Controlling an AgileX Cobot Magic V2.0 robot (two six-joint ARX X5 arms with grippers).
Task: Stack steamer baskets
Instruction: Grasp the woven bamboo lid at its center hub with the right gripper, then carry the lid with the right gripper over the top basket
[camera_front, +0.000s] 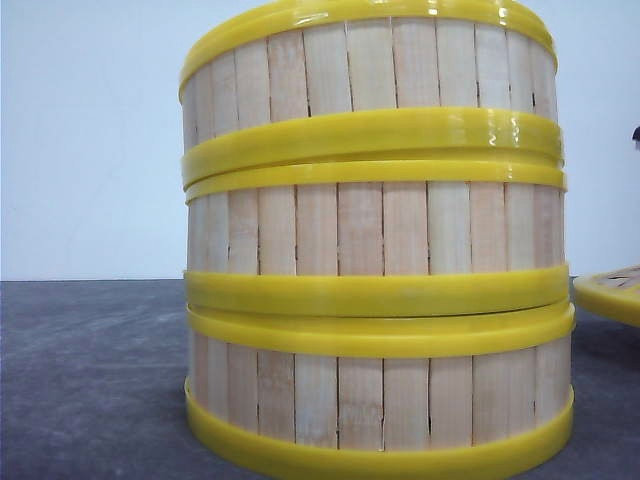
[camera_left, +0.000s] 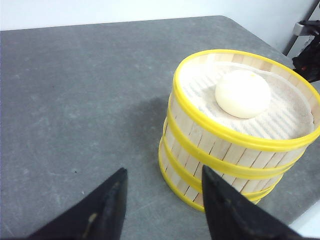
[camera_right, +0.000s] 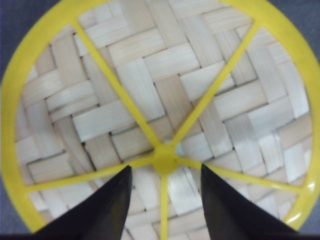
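The left gripper (camera_left: 162, 200), two black tapering fingers, is spread apart with nothing between the fingers but bare grey tabletop (camera_left: 75, 100); it holds nothing and hangs above the table just beside the stack. Past its fingertips, in the left wrist view, stands a stack of three round shallow steamer baskets (camera_left: 220, 160) with walls of pale vertical wooden slats and glossy yellow rims, set one on another and roughly aligned. The top basket is open, lined with a white mesh cloth (camera_left: 285, 117), and on that cloth sits one round pale cream bun (camera_left: 243, 93), a little off the middle.

The right gripper (camera_right: 165, 200) is likewise parted, its black fingers on either side of a small yellow hub (camera_right: 165, 159) without visibly touching it; it grips nothing. That hub belongs to a round woven lid (camera_right: 150, 85) of pale bamboo strips with a yellow rim and thin yellow spokes running from hub to rim, lying flat below the gripper and filling the right wrist view.

In the front view the three-basket stack (camera_front: 375, 240) stands upright close to the camera on the dark grey table, each yellow rim resting on the one below. At the right edge of that view a sliver of the yellow-rimmed lid (camera_front: 612, 293) lies on the table, near the stack but apart from it
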